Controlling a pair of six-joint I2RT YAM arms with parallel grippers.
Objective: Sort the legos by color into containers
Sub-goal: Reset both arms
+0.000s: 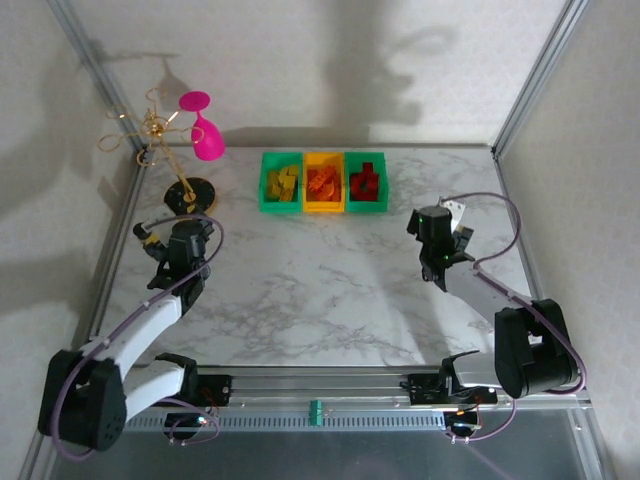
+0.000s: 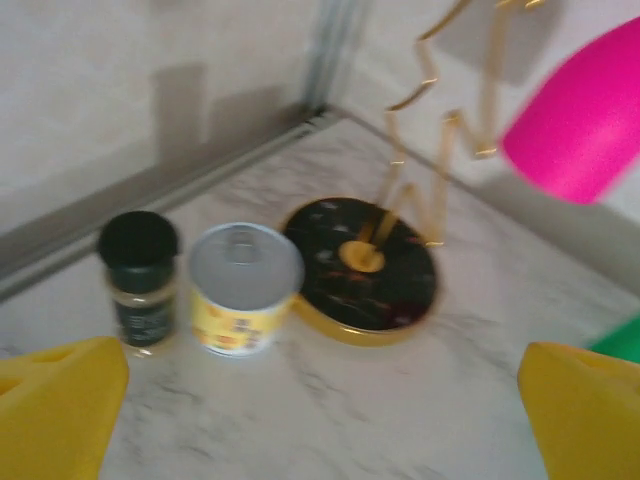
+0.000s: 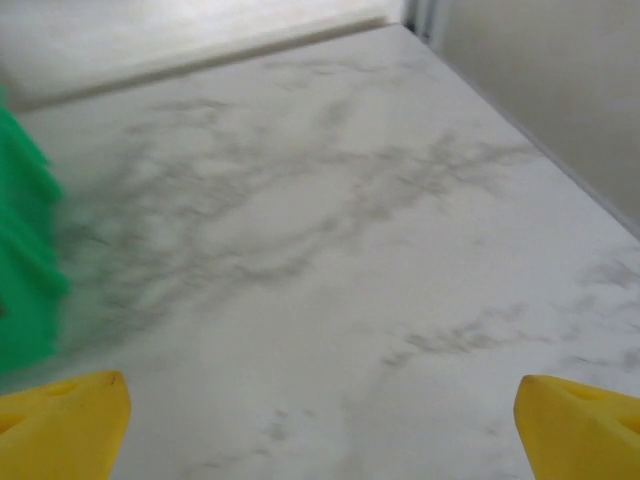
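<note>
Table (image 1: 320, 290): white marble with grey veins, walled in by pale panels.
Left gripper (image 2: 325, 405): hangs over the table's left side; its yellow fingers (image 2: 60, 410) sit at opposite corners of the wrist view, jaws wide with nothing between them.
Right gripper (image 3: 320, 425): hangs over the right side, near the red bin; yellow fingers (image 3: 60, 420) likewise far apart, jaws wide and holding nothing.
Stand (image 1: 188, 192): round black base with a gold rim and thin gold branches, far left of the table.
Bins: three matching open boxes touching in a row at the far middle of the table.
Left bin (image 1: 280, 208): green, holds the yellow legos (image 1: 283, 182).
Middle bin (image 1: 324, 208): yellow-orange, holds the orange legos (image 1: 324, 181).
Right bin (image 1: 366, 208): green, holds the red legos (image 1: 367, 180).
Cup (image 1: 207, 138): bright pink, tilted, hanging from one of the stand's branches.
Can (image 2: 244, 290): silver pull-tab lid, upright just beside the stand's base; yellow label, print too blurred to read.
Jar (image 2: 139, 280): black cap, dark label, upright beside the can; writing unreadable.
Legos: small bricks piled loosely, each colour in its own bin.
</note>
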